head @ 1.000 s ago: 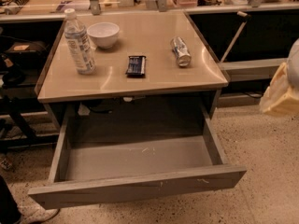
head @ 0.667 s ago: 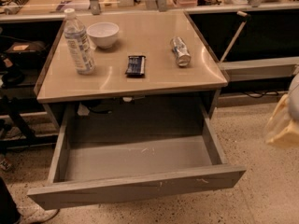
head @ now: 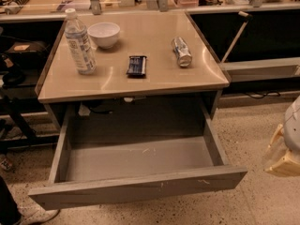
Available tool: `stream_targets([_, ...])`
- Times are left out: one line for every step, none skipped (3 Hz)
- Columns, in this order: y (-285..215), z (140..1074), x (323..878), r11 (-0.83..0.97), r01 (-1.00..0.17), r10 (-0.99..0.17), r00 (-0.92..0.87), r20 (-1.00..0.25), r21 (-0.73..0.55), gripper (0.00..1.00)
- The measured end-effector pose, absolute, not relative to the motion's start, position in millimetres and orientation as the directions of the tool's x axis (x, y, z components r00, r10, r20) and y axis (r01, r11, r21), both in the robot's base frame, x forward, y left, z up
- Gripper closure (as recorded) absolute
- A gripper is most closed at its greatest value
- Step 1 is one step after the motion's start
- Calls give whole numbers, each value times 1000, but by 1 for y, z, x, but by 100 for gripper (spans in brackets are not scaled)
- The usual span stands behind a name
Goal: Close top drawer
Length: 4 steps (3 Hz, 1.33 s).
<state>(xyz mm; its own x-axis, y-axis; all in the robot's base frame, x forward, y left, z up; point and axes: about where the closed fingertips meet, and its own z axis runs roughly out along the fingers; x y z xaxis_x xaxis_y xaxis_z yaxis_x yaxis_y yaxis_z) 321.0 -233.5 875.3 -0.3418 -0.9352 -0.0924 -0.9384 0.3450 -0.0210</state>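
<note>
The wide, shallow grey top drawer (head: 140,189) stood pulled well out beneath the tan bench (head: 159,78). The cream end effector (head: 283,154) hung right of the drawer's front corner, apart from it. Whether it was released or clenched could not be told.

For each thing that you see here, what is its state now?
Drawer: open, looks empty.
Bottle: upright, capped.
Bowl: upright.
Can: lying on its side.
Packet: lying flat.
Gripper: at right edge, apart from drawer.
</note>
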Motion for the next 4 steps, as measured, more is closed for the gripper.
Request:
stream_targets([-223,841,304,352,-935,-928,-355,-110,50,100])
stream_targets([-208,787,281,372,-915,-910,-393,-134,157,100])
stream_targets([-194,745,267,377,-895,-898,-416,-143,239,100])
stream_targets([-184,716,256,376,-877,-895,-427,-128,301,100])
